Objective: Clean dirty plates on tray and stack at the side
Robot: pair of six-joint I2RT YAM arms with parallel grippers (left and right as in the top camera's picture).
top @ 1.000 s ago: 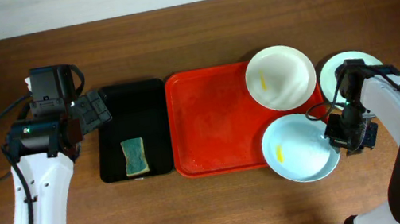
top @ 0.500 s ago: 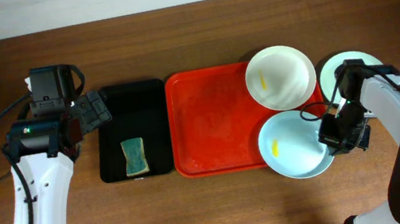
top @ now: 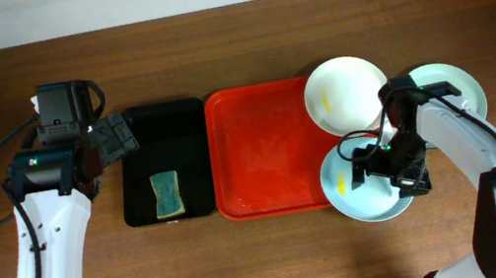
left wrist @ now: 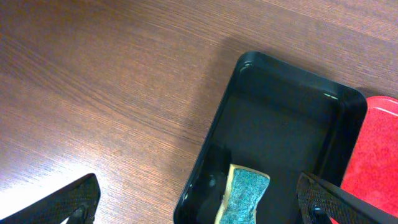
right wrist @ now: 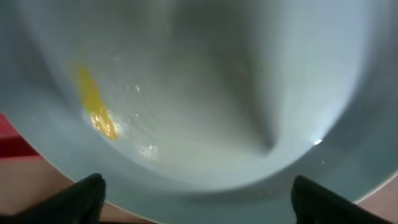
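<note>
The pale blue plate [top: 357, 199] lies half on the lower right corner of the red tray [top: 260, 152], with a yellow smear [right wrist: 93, 107] on its inside. My right gripper [top: 360, 169] hovers open just over it, and its dark fingertips [right wrist: 87, 194] stand wide apart with the plate [right wrist: 205, 93] below them. The white plate [top: 348, 91], also smeared with yellow, overlaps the tray's upper right corner. On the table at the far right sits the pale green plate [top: 460, 90]. My left gripper [top: 118, 138] is open above the black tray's left edge.
A black tray [top: 163, 157] left of the red tray holds a green sponge [top: 167, 194]. In the left wrist view the sponge [left wrist: 244, 196] shows between my open left gripper's [left wrist: 196, 208] fingers, with bare wood to the left.
My right gripper has opened and let go of the blue plate's right rim, then swung left over the plate. The plate slid slightly left onto the tray. The left arm has not moved.
</note>
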